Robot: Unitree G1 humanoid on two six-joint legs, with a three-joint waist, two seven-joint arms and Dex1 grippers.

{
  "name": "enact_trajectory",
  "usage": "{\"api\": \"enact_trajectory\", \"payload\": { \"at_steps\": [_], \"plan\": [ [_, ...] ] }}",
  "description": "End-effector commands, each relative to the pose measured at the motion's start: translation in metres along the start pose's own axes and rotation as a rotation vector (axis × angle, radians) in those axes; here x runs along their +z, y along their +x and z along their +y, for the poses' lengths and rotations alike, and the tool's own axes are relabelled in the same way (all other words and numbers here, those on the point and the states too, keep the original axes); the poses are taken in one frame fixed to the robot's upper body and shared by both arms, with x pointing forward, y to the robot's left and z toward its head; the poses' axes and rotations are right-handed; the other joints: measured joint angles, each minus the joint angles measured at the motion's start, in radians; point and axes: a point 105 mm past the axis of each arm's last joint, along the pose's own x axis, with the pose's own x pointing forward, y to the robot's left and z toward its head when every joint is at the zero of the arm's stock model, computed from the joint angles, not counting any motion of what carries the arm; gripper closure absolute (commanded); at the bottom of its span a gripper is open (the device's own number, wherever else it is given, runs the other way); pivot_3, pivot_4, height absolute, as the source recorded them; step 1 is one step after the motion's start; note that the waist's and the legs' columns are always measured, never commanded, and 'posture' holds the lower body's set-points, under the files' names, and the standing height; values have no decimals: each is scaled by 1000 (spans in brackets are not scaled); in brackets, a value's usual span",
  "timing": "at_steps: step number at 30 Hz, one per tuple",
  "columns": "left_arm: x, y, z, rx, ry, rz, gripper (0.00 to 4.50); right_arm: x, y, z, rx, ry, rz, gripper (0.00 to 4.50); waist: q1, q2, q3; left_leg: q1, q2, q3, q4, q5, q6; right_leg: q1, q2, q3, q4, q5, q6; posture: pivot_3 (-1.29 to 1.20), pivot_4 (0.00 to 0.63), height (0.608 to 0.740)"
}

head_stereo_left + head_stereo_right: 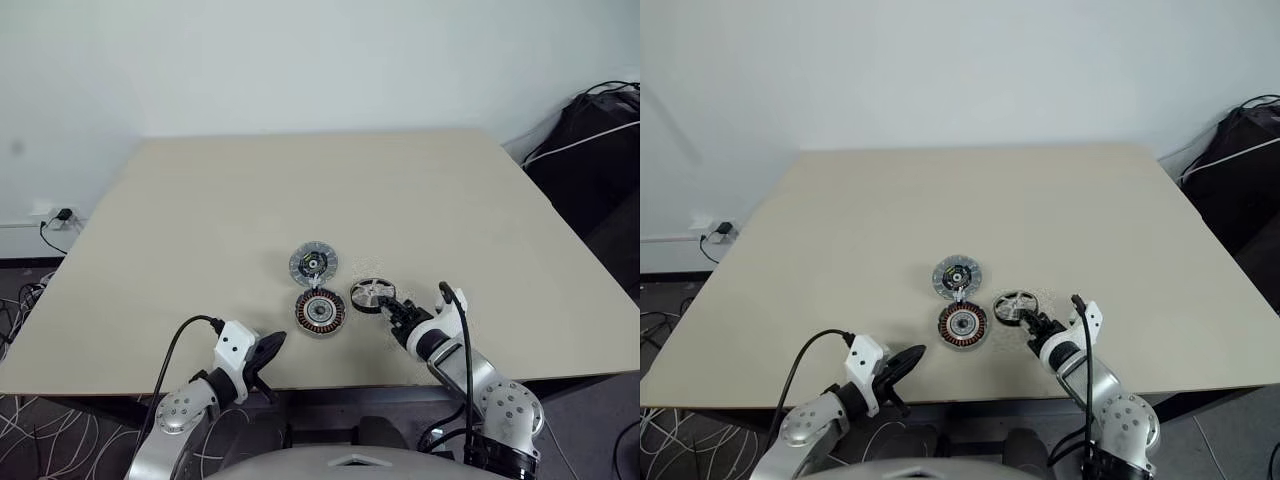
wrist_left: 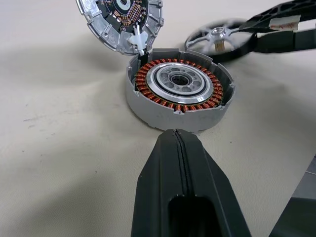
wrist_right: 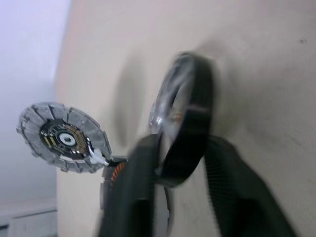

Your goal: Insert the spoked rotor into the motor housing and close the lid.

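Black right gripper [image 3: 180, 173] pinching black-rimmed spoked rotor [image 3: 185, 118], copper-wound motor housing [image 2: 178, 88]

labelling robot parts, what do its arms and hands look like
Both arms are silver-grey metal with round joints, a white block at each wrist and a black cable looping to it. Left hand and right hand each have two black fingers.
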Motion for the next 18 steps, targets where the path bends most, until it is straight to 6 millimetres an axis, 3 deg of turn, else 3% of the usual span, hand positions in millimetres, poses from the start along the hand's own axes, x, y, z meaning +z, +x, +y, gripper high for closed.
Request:
{"api": "enact_trajectory", "payload": {
  "at_steps": [1, 5, 12, 18],
  "plan": [
    [6, 0, 2, 2, 19, -28, 4500, -7, 3, 4, 9, 44, -4, 4091, 1, 0, 0, 0, 0, 0, 0, 0, 0, 0, 0, 0, 0, 0, 0, 0, 0, 740],
    [5, 0, 2, 1, 20, -26, 4500, -5, 1, 8, 34, 58, -20, 4091, 1, 0, 0, 0, 0, 0, 0, 0, 0, 0, 0, 0, 0, 0, 0, 0, 0, 740],
    [4, 0, 1, -2, 17, -24, 4500, 8, -17, 43, 266, 79, -82, 4091, 0, 2, 1, -2, 0, 0, 0, 0, 0, -2, 0, 1, 0, 0, 0, 0, 0, 740],
    [3, 0, 1, -3, 17, -22, 4500, -1, -29, 57, 392, 78, -10, 4091, 0, 2, 2, -2, 0, 0, 0, 0, 0, -2, 0, 1, 0, 0, 0, 0, 0, 740]
  ]
}}
